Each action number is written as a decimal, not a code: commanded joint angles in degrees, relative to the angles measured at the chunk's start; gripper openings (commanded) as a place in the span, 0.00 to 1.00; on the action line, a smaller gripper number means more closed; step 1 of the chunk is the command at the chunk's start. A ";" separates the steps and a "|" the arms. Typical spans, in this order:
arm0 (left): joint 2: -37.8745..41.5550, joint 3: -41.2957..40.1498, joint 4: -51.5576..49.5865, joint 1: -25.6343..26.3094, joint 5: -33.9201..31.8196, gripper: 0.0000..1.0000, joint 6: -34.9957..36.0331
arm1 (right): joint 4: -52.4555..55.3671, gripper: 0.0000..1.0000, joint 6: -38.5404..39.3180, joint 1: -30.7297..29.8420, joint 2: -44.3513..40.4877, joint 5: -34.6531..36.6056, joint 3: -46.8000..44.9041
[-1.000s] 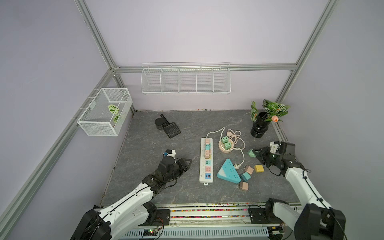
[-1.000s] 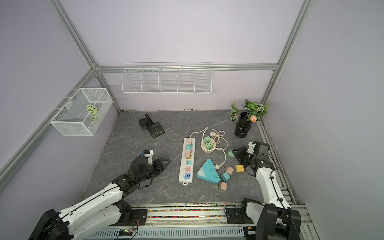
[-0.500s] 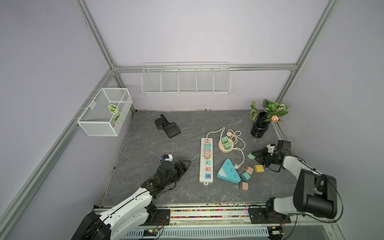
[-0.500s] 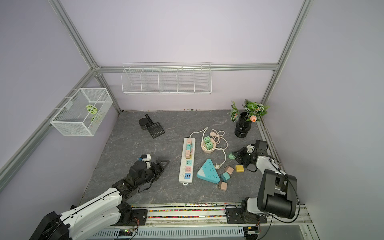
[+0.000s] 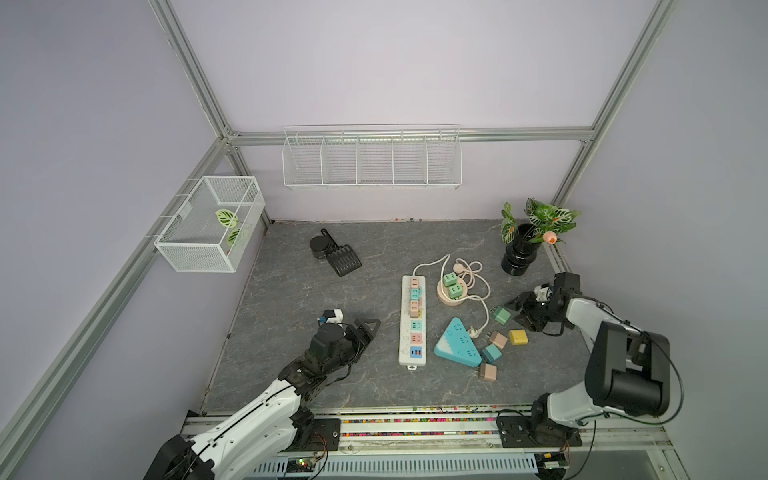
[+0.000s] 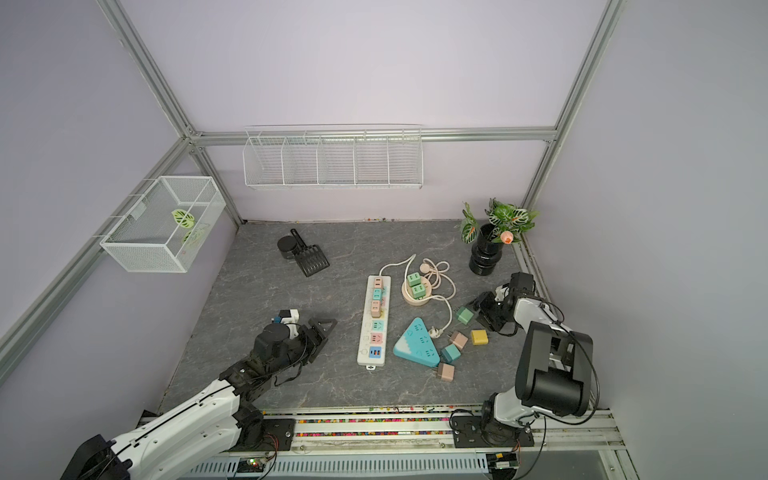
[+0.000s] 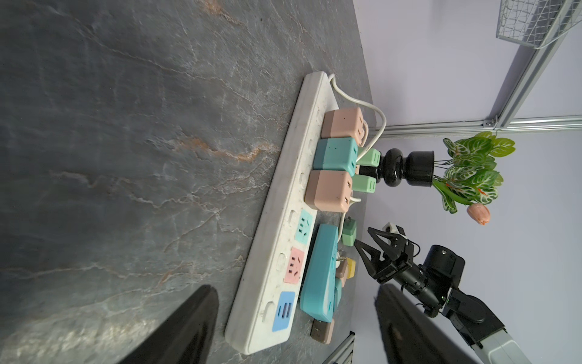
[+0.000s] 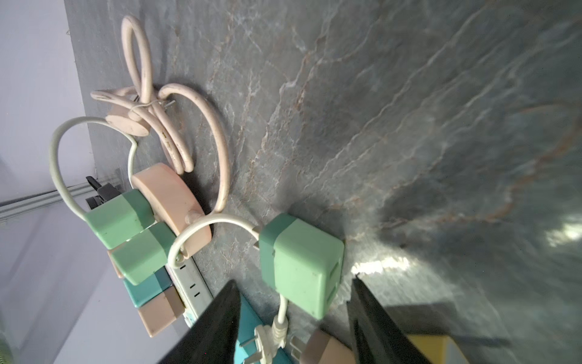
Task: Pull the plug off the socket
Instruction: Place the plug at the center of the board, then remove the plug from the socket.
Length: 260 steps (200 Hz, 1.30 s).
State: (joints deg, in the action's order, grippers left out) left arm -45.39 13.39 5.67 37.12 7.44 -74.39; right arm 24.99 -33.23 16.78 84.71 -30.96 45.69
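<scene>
Well, starting on the left, the left gripper (image 5: 365, 330) is low over the grey table (image 5: 291, 291). Its arm reaches forward from the near rail, and the claw is spread wide and empty, aimed at the white power strip (image 5: 404, 332).

This strip lies flat, with its long axis running from the near edge toward the back wall and its cable leaving at the far end. Three cube plugs stand upright in its far half: a pink plug (image 5: 414, 283), a teal plug (image 5: 414, 294) and a second pink plug (image 5: 414, 306). The nearer sockets are free.

More to the right, a round pink socket (image 5: 442, 298) carries two green plugs (image 5: 452, 284), and a teal triangular socket (image 5: 455, 343) lies nearer.

Further right, a loose green plug (image 8: 302, 264) lies on the table, with its darker end toward the round socket. The right gripper (image 5: 517, 311) is just beside it, its arm folded low. Its claw is parted around the cube, and I see no contact.
</scene>
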 commanded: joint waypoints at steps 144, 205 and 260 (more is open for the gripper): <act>-7.72 8.13 -1.40 -1.23 1.49 0.81 13.76 | 6.83 0.58 -11.60 -57.24 5.92 27.50 19.61; -19.65 14.56 -4.74 -4.73 12.84 0.81 21.56 | 34.58 0.62 -19.91 -64.25 26.44 45.40 47.78; -27.89 16.93 -1.73 -8.62 23.09 0.79 22.62 | 39.14 0.57 -20.17 -64.58 34.37 46.51 57.93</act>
State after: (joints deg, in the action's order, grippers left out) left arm -70.94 28.03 2.31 29.56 24.49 -53.80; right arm 56.77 -51.88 -47.88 115.87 12.03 98.72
